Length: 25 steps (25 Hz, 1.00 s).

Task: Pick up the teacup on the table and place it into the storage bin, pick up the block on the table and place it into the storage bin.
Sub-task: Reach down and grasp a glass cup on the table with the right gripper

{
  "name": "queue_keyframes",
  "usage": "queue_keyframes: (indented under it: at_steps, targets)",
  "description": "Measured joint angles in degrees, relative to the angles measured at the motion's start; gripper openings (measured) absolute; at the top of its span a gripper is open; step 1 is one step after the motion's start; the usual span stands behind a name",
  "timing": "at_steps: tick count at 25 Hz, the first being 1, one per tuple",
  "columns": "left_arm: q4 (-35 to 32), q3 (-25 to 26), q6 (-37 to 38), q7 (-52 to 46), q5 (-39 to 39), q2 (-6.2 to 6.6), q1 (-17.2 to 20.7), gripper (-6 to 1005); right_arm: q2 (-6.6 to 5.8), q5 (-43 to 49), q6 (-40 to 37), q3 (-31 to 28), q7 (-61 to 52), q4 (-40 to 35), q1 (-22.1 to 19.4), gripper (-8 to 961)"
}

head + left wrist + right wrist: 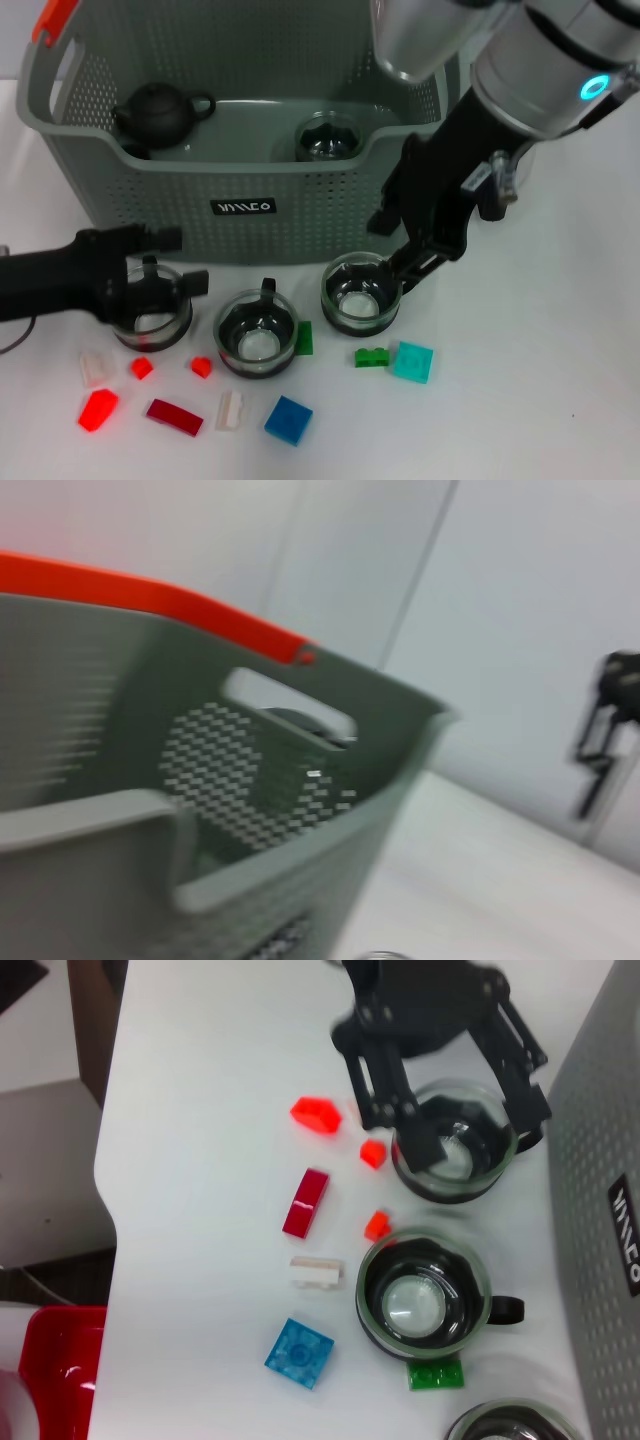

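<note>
We have three glass teacups in a row on the table point(560, 330), just in front of the storage bin point(250, 205), with small blocks scattered nearer to us.

Our left gripper point(150, 290) sits right at the left teacup point(153, 318). In the right wrist view its fingers point(412, 1125) stand spread, straddling that cup's rim, one inside and one outside as far as we can judge (not yet pinched).

Our right gripper point(405, 268) reaches down to the right teacup point(360, 293), its tip touching the rim; its fingers stand part open.

The middle teacup point(256, 335) lies between the two arms, untouched.

The bin lies directly behind each cup, so the carry should be up and straight back over the front wall.
</note>
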State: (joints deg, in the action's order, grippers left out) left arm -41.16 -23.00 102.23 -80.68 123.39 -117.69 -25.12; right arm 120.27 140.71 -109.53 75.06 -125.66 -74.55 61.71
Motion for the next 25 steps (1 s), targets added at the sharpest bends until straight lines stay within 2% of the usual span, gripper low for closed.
queue_keyframes:
  at_steps: [5,15,25]
  targets:
    - [-1.9,0.8,5.2,-1.2,2.7,0.44,0.5,844,0.05,-1.3,3.0,2.9,0.1,1.7,-1.5,516]
    - [-2.5,0.9,5.5,-3.2,4.2,0.38,0.9,844,0.06,-1.2,13.6,13.7,3.2,4.8,-5.9,515]
    - [-2.4,0.9,5.0,-3.6,4.2,0.27,0.8,843,0.05,0.2,21.1,21.7,4.0,9.5,-6.2,516]
